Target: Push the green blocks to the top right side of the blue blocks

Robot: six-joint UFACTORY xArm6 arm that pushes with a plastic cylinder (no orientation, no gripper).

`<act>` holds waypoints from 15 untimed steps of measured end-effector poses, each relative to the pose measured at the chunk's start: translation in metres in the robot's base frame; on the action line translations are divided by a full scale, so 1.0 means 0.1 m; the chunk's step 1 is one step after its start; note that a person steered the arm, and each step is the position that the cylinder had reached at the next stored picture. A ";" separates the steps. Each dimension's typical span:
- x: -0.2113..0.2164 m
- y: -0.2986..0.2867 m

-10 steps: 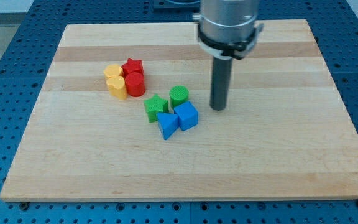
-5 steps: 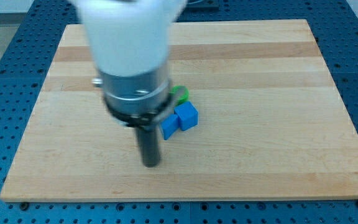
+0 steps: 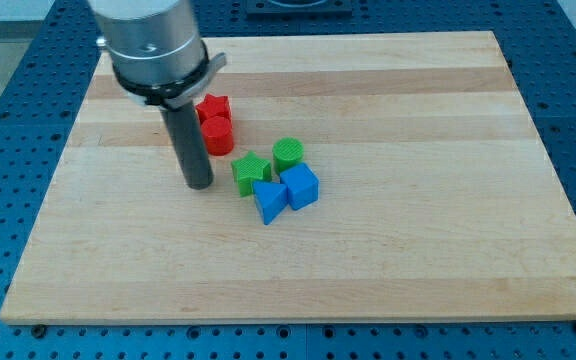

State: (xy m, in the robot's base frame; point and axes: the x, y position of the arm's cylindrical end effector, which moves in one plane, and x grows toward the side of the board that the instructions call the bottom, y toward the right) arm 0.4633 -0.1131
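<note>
A green star block (image 3: 251,172) and a green cylinder (image 3: 288,154) sit near the board's middle. Just below them are a blue triangular block (image 3: 269,200) and a blue cube (image 3: 301,186), touching each other. The green star touches the blue triangular block's top. My tip (image 3: 199,185) rests on the board just left of the green star, a small gap apart from it.
A red star block (image 3: 213,108) and a red cylinder (image 3: 218,135) stand up and left of the green blocks, right beside my rod. The rod and arm hide what lies behind them. The wooden board (image 3: 418,220) spans the view.
My tip swung from right of the blocks, down past the board's lower middle, and now stands left of the green star. The blocks have not moved. The yellow blocks are now hidden.
</note>
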 end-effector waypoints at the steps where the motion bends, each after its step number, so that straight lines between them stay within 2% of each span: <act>1: 0.07 0.09; 3: 0.02 0.51; 7: -0.54 1.34; 8: -0.61 1.38; 10: -1.03 1.45; 12: -1.11 2.00; 15: -0.99 2.10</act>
State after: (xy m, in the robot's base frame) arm 0.3639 0.0970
